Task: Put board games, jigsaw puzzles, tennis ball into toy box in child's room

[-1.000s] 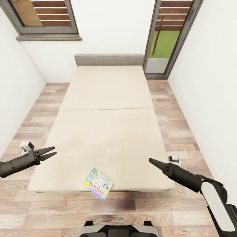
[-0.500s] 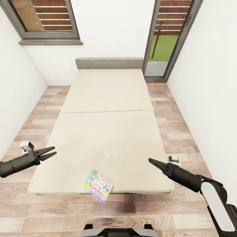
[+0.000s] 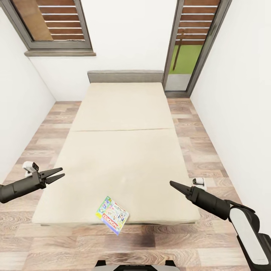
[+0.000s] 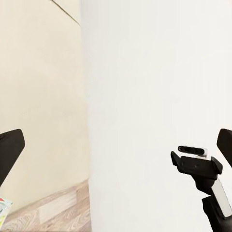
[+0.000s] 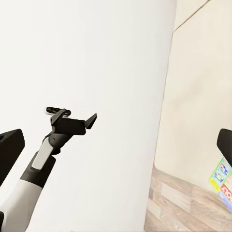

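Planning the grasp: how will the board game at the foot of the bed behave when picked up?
The board game looks like a thin flat box, so probably stiff and light. It overhangs the bed's near edge, so a push might tip it to the floor. Lying flat, it offers the fingers little height; the overhang may help.

Between the two sets of black jaws lies the plain beige mattress of the bed [image 3: 120, 150], with a low grey headboard [image 3: 125, 76] at its far end. Closer to me than the jaws' tips, at the bed's near edge, the board game [image 3: 112, 214] shows a busy printed cover of white, green, blue and red with a red title band. The floor [image 3: 199, 150] is wood plank in mixed brown and pale grey tones. The walls [image 3: 233, 94] are white; the window frames [image 3: 56, 44] are dark grey with brown slats.
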`<state>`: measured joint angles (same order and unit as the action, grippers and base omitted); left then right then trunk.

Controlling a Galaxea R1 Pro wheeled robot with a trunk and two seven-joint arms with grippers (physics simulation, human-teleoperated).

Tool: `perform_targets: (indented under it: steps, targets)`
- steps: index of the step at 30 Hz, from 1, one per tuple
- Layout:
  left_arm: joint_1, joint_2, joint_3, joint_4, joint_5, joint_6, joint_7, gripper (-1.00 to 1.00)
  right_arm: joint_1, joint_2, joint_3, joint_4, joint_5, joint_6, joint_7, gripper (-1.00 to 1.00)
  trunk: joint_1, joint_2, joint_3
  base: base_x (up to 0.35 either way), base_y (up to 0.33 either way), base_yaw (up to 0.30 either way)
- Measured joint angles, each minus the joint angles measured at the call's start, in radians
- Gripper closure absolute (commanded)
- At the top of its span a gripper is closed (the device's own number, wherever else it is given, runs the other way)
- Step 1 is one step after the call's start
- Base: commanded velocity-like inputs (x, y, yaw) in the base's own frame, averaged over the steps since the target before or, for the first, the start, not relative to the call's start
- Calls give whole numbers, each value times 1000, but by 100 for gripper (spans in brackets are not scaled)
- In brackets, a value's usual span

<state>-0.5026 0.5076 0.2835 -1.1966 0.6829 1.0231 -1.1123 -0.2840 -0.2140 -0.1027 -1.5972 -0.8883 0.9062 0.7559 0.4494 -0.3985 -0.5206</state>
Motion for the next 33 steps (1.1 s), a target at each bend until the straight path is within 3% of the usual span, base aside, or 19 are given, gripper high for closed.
perform_targets:
  steps: [33]
  targets:
    - [0, 0, 0, 0, 0, 0, 1, -100, 1, -1, -1, 0, 0, 0, 0, -100, 0, 0, 54, 0, 0, 0]
